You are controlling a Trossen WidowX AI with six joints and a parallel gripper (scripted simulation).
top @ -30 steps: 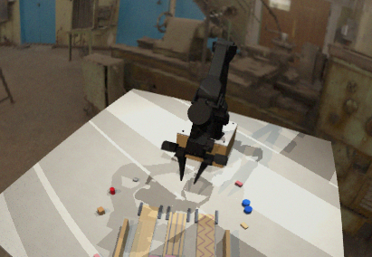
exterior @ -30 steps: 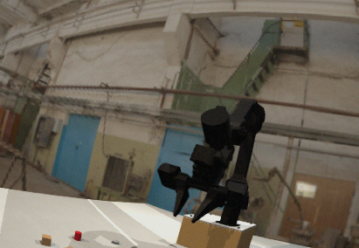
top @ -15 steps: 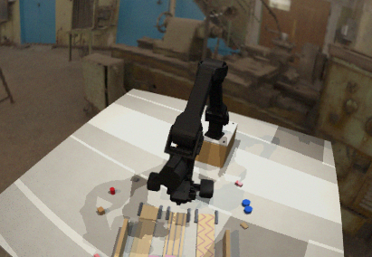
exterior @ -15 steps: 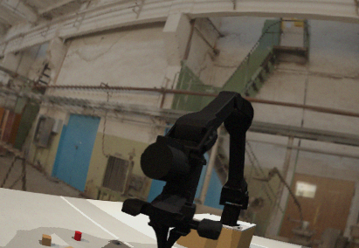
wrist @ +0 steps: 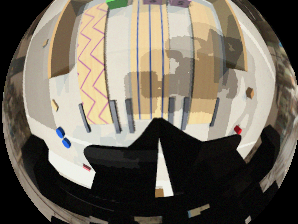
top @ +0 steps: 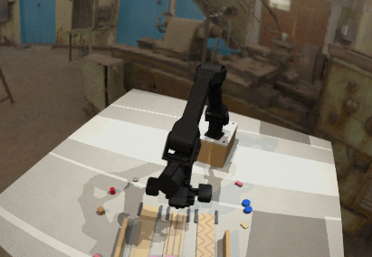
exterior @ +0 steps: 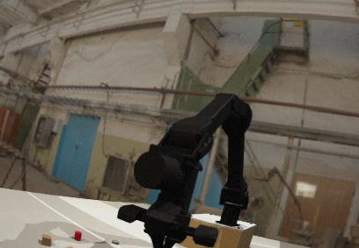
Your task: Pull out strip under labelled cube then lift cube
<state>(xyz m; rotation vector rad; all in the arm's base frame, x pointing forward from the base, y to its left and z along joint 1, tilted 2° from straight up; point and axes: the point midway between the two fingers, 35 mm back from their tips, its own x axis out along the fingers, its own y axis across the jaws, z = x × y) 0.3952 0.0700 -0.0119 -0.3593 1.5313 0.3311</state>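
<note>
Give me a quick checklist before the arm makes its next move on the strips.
1. Gripper fingers closed together: ok.
2. Fingertips near the close end of the striped strip, seen from the wrist: ok.
3. Zigzag strip and plain strip lying beside it: ok.
4. Purple cubes fully in view: not ok, cut off.
5. Labelled cube's strip confirmed: cannot tell.
6. Fingertips touching the strip: cannot tell.

A red cylinder (top: 112,191) (exterior: 78,236) (wrist: 238,130) stands near a small brown cube (top: 100,211) (exterior: 46,239) (wrist: 250,93).
</note>
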